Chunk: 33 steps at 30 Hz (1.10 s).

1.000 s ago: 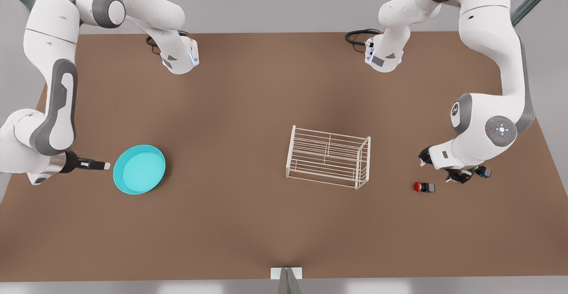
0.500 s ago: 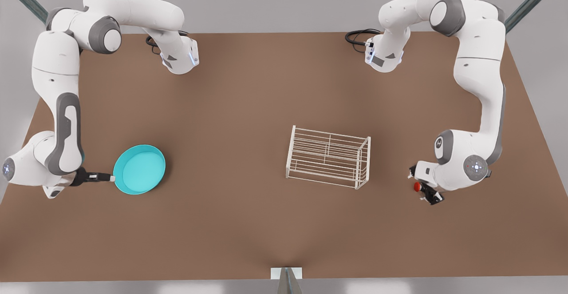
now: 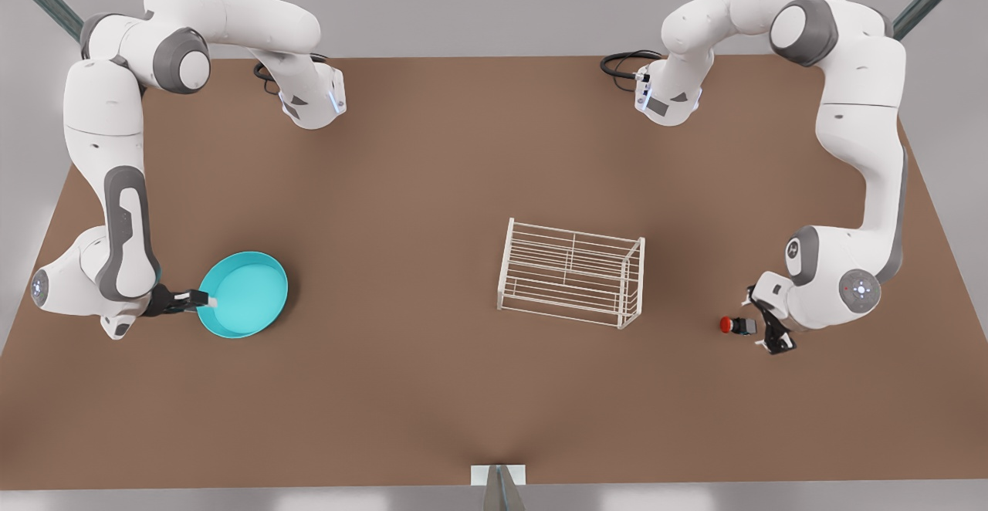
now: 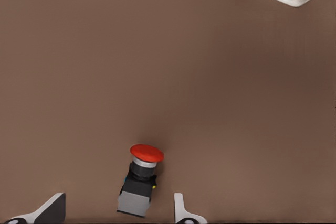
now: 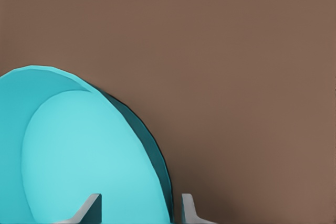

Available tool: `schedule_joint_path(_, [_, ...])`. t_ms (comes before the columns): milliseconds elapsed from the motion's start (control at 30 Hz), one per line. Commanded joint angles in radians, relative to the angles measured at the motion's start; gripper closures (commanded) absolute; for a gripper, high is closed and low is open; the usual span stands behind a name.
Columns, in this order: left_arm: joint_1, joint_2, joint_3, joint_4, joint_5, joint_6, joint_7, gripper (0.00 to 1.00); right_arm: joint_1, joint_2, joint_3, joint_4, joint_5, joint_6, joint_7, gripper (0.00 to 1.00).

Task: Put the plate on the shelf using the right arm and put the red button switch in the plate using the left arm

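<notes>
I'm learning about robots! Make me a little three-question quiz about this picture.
1. True or false: the plate already sits on the shelf.
2. The left gripper has its open fingers either side of: A) a green switch B) the red button switch C) an orange block.
3. Fill in: the right gripper straddles the plate's ____.

Key: 1 false, it lies on the table; 2 B; 3 rim.

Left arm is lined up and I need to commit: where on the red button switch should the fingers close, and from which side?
Grip the dark body, not the cap. The red button switch lies on its side on the table, its red cap pointing toward the shelf. The open left gripper already straddles the body's rear end, so advance along its axis and close across the flat sides.
</notes>
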Motion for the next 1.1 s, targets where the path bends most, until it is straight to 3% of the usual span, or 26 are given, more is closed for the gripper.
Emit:
schedule_joint_path(0, [0.006, -0.002, -0.003, -0.006, 0.024, 0.000, 0.200, 0.00, 0.000, 0.002, 0.001, 0.001, 0.004, 0.013, -0.195, 0.34])
schedule_joint_path(100, [0.012, -0.002, -0.001, -0.032, 0.045, 0.036, 0.200, 0.00, 0.000, 0.004, 0.001, 0.001, 0.006, 0.013, -0.193, 0.35])
schedule_joint_path(133, [0.013, -0.002, -0.001, -0.035, 0.051, 0.049, 0.198, 0.00, 0.002, 0.004, 0.001, 0.001, 0.006, 0.013, -0.193, 0.40])
schedule_joint_path(533, [0.021, 0.073, 0.000, -0.030, 0.064, 0.183, 0.201, 0.00, 0.005, 0.019, 0.001, 0.001, 0.004, 0.025, -0.184, 0.43])
schedule_joint_path(600, [0.029, 0.079, 0.005, -0.032, 0.065, 0.169, 0.201, 0.00, 0.005, 0.022, 0.001, 0.001, 0.004, 0.027, -0.184, 0.46])
schedule_joint_path(633, [0.035, 0.079, 0.005, -0.032, 0.068, 0.166, 0.203, 0.00, 0.005, 0.024, 0.001, 0.001, 0.003, 0.027, -0.185, 0.53])
schedule_joint_path(767, [0.053, 0.079, 0.007, -0.044, 0.071, 0.140, 0.203, 0.00, 0.005, 0.030, 0.001, 0.001, 0.004, 0.027, -0.187, 0.55])
schedule_joint_path(867, [0.065, 0.081, 0.007, -0.058, 0.071, 0.135, 0.205, 0.00, 0.003, 0.030, -0.001, 0.002, 0.003, 0.024, -0.188, 0.73])
schedule_joint_path(933, [0.067, 0.081, 0.007, -0.073, 0.071, 0.135, 0.203, 0.00, 0.006, 0.030, -0.001, 0.001, 0.003, 0.019, -0.188, 0.79])
schedule_joint_path(1067, [0.059, 0.081, 0.007, -0.082, 0.070, 0.138, 0.198, 0.00, 0.006, 0.025, 0.001, 0.002, 0.003, 0.005, -0.182, 0.80])
